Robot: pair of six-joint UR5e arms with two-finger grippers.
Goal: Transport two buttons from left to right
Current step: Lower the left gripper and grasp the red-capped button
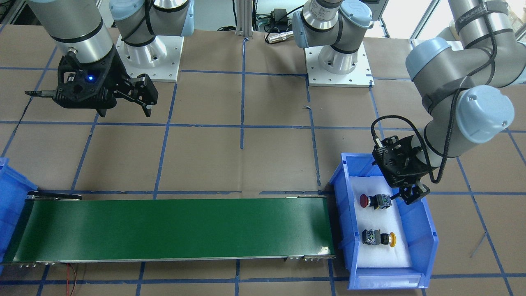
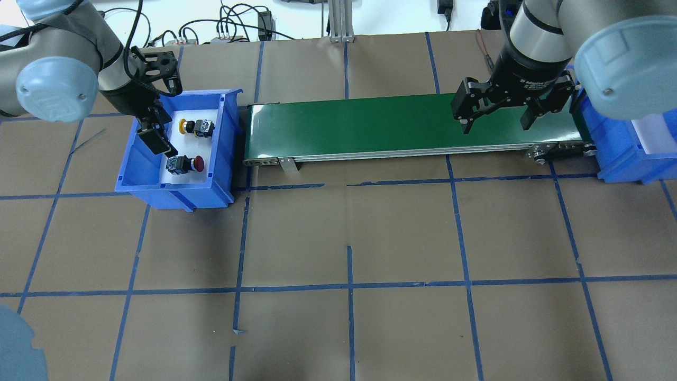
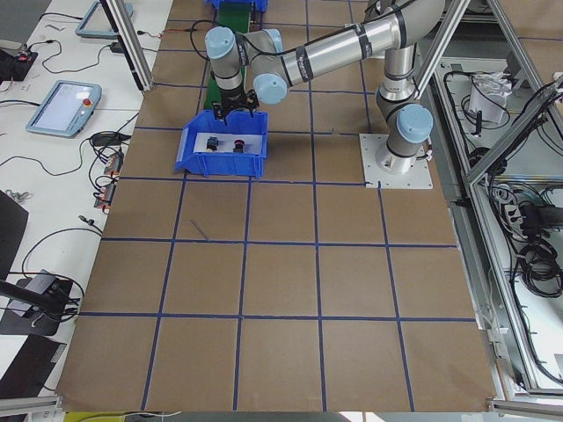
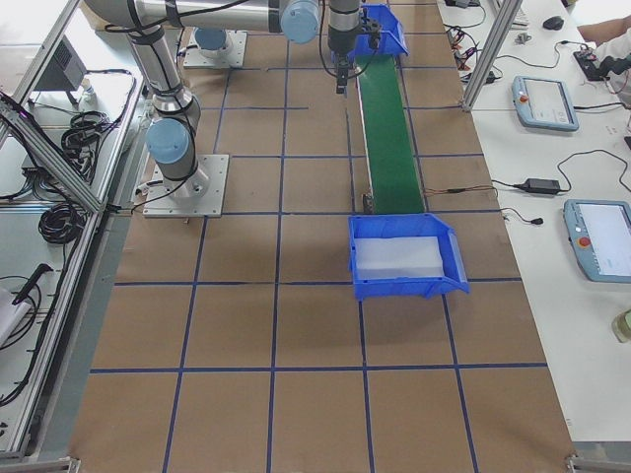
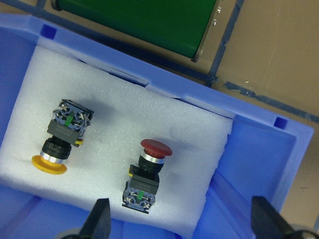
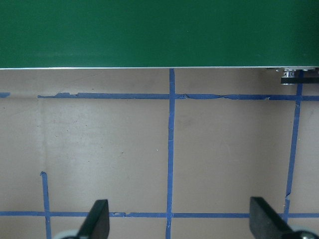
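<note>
The red mushroom-capped push-button [image 5: 147,172] and the yellow-capped push-button [image 5: 64,134], each with a black collar and a grey contact block, are lying on their sides and apart from one another. They are resting on the white foam liner [image 5: 149,109] of a blue plastic bin [image 1: 423,230], which is standing at the left end of the long green conveyor belt [image 1: 172,228]. The left gripper [image 1: 413,193] is hovering above this bin, near the red button's contact block, with its jaws spread wide and gripping nothing. The right gripper [image 2: 497,124] is hanging over the brown paper-covered table [image 2: 349,222] on the robot's side of the belt. Its jaws are likewise standing wide apart and empty. A second blue plastic bin [image 2: 616,153] is sitting at the belt's right end.
</note>
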